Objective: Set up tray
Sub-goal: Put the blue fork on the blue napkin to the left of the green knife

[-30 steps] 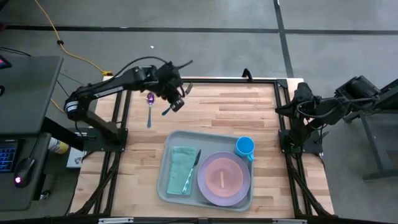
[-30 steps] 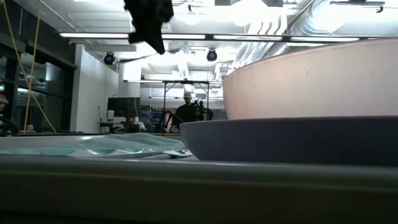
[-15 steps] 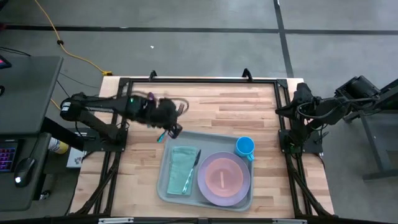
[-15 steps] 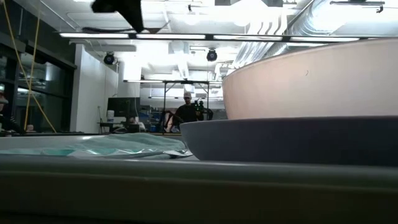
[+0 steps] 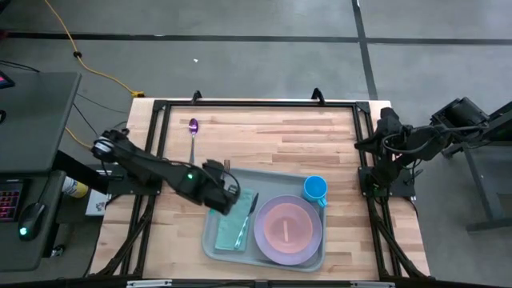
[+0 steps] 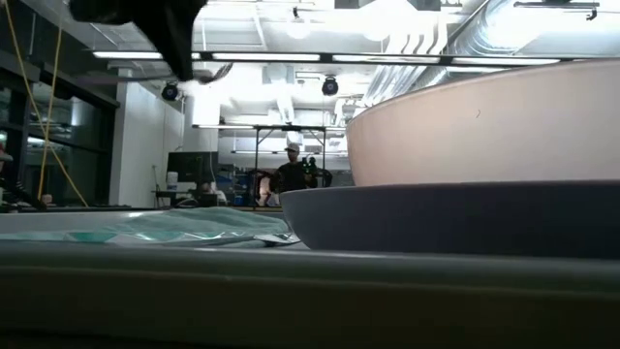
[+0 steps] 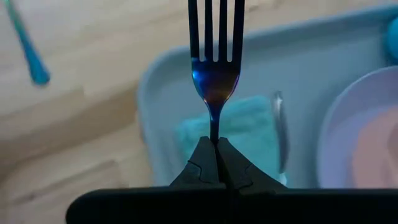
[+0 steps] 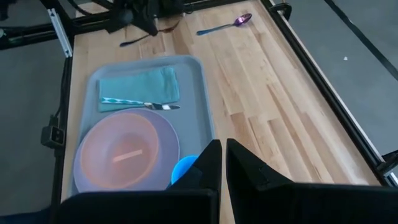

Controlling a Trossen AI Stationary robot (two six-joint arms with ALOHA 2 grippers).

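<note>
Left gripper (image 7: 216, 163) is clamped on a fork (image 7: 216, 62), right over the tray's (image 5: 210, 238) napkin end. Right gripper (image 8: 222, 163) sits pinched together, well off the tray.

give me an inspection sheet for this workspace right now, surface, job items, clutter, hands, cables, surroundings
Surface: wooden table.
Job's things: tray holds napkin, knife, pink bowl on purple plate, blue cup; spoon lies on the wood.
Clutter: nothing seen.
Hands: left hand shut on fork above the tray's left edge; right hand shut, parked over the table's right side.
Cables: yellow cable on floor.
Surroundings: person far behind.
</note>
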